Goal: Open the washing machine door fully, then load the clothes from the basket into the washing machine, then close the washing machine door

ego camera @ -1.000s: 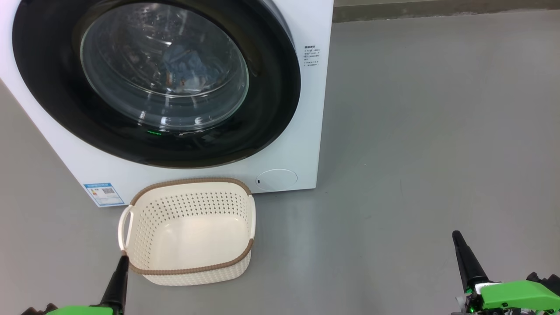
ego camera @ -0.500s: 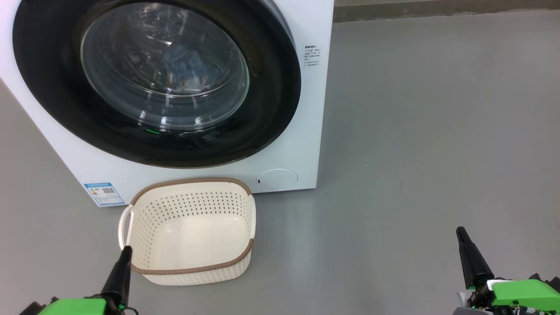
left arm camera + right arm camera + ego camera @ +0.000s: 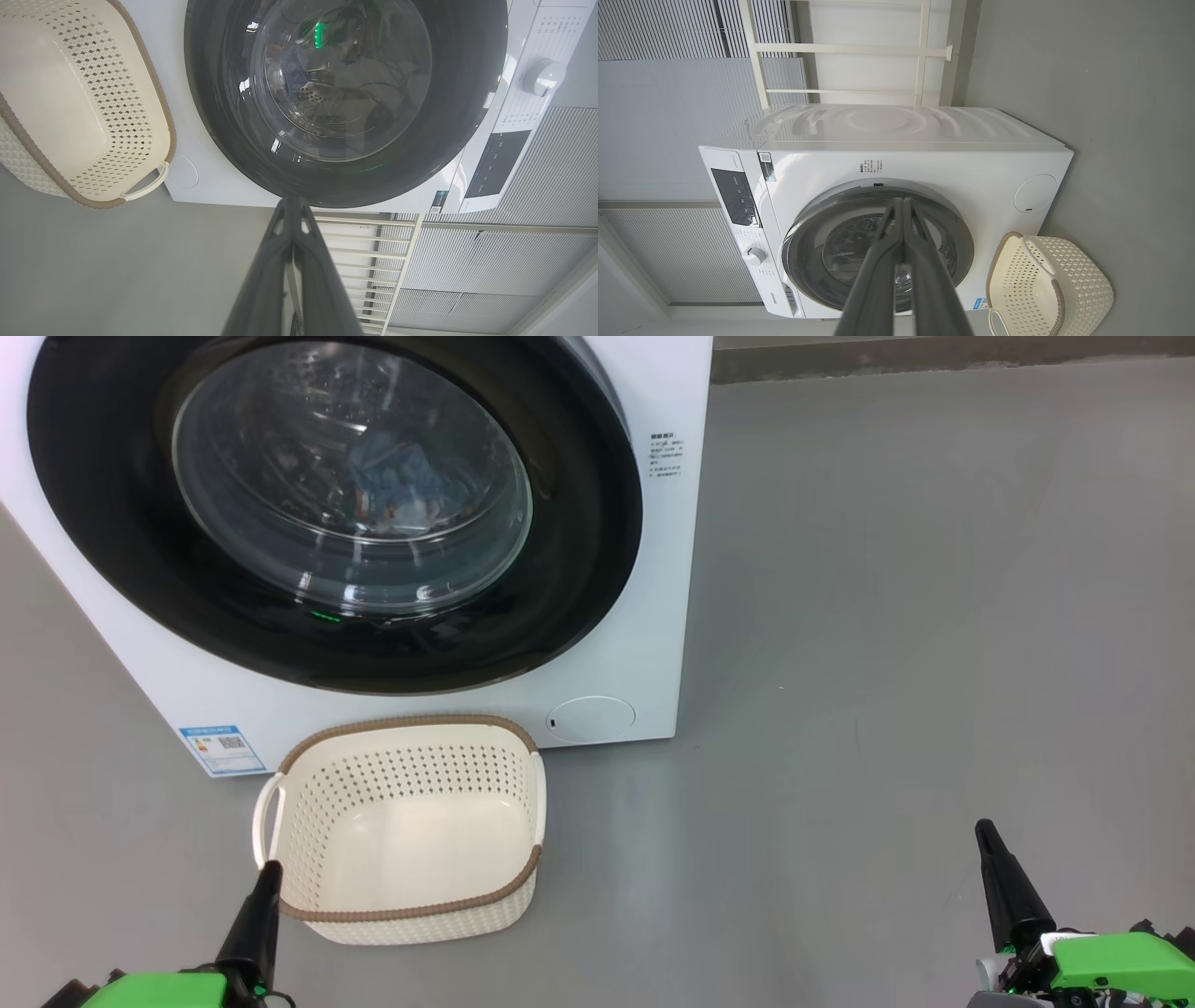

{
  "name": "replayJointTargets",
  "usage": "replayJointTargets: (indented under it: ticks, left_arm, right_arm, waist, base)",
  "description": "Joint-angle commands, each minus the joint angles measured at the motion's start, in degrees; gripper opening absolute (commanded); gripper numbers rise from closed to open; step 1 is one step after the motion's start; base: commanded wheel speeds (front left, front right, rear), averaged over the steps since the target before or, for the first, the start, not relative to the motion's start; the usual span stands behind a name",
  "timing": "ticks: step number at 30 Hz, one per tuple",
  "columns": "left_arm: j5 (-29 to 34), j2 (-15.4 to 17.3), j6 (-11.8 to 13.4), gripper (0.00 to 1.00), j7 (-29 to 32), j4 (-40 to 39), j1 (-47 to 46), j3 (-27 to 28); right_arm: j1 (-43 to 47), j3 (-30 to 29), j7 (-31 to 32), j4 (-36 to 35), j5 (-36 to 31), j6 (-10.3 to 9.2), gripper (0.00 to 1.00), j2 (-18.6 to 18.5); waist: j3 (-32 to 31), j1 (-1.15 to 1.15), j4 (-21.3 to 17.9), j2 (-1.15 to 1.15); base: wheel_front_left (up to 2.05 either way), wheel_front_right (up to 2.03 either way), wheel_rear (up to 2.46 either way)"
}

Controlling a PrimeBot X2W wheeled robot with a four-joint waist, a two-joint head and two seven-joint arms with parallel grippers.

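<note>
Though both grippers have crept slightly rightward, nothing else differs. The left gripper (image 3: pixel 271 870), fingers together and empty, sits by the cream perforated plastic basket (image 3: pixel 411 721). Light blue clothes (image 3: pixel 401 481) lie behind the shut glossy black round door (image 3: pixel 112 523). The right gripper (image 3: pixel 982 829), fingers together and empty, is above the grey floor (image 3: pixel 887 616).

place: laundry corner | signs: washing machine (image 3: pixel 924 168), basket (image 3: pixel 1080 273), white rail frame (image 3: pixel 854 49), grey floor (image 3: pixel 934 616)

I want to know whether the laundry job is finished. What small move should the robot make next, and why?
Probably none: just rest both arms low. The washing machine door looks closed against the washing machine, the basket is empty, and blue clothes show behind the glass. The left gripper and right gripper are shut, holding nothing.
</note>
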Motion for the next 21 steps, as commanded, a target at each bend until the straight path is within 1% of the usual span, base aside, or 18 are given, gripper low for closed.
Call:
replayJointTargets:
  ticks: [1,21]
  left_arm:
    - [-0.5,1.2,-0.6,0.00,0.3,-1.1,-2.4,1.6]
    - [-0.5,1.2,-0.6,0.00,0.3,-1.1,-2.4,1.6]
  right_arm:
    - [-2.6,1.2,0.3,-1.7,0.2,0.10,0.00,-0.1]
    - [-2.6,1.1,0.4,-1.7,0.1,0.10,0.00,-0.1]
  waist:
    - [0.0,0.00,0.0,0.00]
    - [0.0,0.00,0.0,0.00]
  base:
    - [0.00,0.00,0.00]
    - [0.00,0.00,0.00]
